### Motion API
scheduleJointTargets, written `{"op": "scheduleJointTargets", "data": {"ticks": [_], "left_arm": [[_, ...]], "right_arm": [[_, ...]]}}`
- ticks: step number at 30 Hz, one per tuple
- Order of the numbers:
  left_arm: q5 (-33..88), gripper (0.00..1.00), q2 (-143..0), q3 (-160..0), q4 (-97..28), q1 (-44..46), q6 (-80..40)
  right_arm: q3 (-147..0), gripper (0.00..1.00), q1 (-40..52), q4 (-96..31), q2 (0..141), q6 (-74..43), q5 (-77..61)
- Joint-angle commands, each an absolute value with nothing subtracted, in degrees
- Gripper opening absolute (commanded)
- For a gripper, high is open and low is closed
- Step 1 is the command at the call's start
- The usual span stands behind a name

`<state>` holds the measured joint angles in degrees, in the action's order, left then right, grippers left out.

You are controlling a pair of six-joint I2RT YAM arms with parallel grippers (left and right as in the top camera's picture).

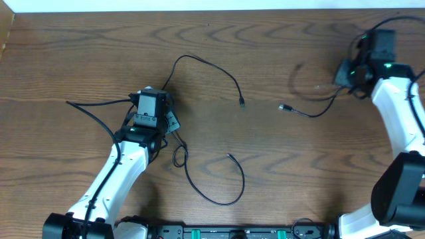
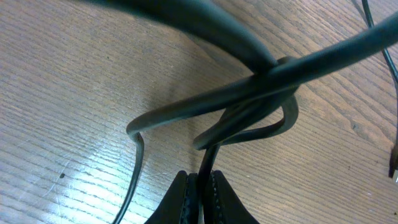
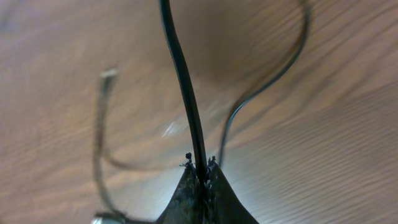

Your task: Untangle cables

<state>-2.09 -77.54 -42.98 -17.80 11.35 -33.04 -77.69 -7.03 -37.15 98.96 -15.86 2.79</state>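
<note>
The left gripper [image 2: 200,190] was pressed together on a thin black cord [image 2: 207,163], whose length ran straight out from the tips into the knot [image 2: 277,70] just ahead (which loop lay over which was unclear). Beyond it, loose tails [image 1: 229,157] lay across the table [image 1: 299,179]. Farthest right, the right gripper [image 3: 200,174] was pinching a second cord [image 3: 180,81], well apart from the knot. The left arm looked the nearer one.

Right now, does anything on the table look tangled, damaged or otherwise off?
Only the tangle: just ahead of the left tool, shut on a black cable, black strands cross and loop around each other. Nothing looks damaged or spilled.
</note>
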Motion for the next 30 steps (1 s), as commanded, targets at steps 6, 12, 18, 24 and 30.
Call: {"op": "scheduleJointTargets", "data": {"ticks": [6, 12, 18, 24, 30], "left_arm": [[-1.93, 0.08, -77.93, -43.18, -17.98, 11.22, -33.78], [-1.96, 0.08, -77.93, -43.18, -17.96, 11.22, -33.78], [-1.93, 0.08, -77.93, -43.18, -17.96, 11.22, -33.78], [-1.93, 0.08, -77.93, -43.18, -17.96, 11.22, -33.78], [-1.96, 0.08, -77.93, -43.18, -17.96, 11.22, -33.78]], "right_arm": [[-79.44, 0.01, -17.32, -26.96, 99.46, -11.9, 7.03], [-79.4, 0.08, -20.4, -27.68, 103.11, -13.08, 5.74], [-79.4, 0.29, -20.47, -34.33, 110.65, -15.27, -0.6], [-79.4, 0.69, -20.53, -36.64, 117.36, -21.43, -0.6], [-79.4, 0.89, -20.56, -35.53, 122.04, -26.24, -0.34]]}}
